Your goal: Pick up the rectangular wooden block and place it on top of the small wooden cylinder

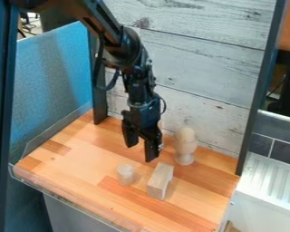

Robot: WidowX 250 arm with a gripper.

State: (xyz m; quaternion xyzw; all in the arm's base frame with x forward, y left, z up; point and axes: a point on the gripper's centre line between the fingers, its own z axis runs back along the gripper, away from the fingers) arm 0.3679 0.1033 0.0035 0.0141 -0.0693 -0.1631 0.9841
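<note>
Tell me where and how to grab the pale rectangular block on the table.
Grip the block around the middle of its length, coming straight down from above. It is longer than it is wide, so the claw, which hangs open, should probably close across the narrow width, on the two long sides. The gap to the short cylinder looks enough for one finger.

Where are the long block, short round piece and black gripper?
Long block (pixel 159 181): camera view, its middle.
Short round piece (pixel 125 176): camera view, its side.
Black gripper (pixel 141 153): camera view, between its fingertips.
</note>
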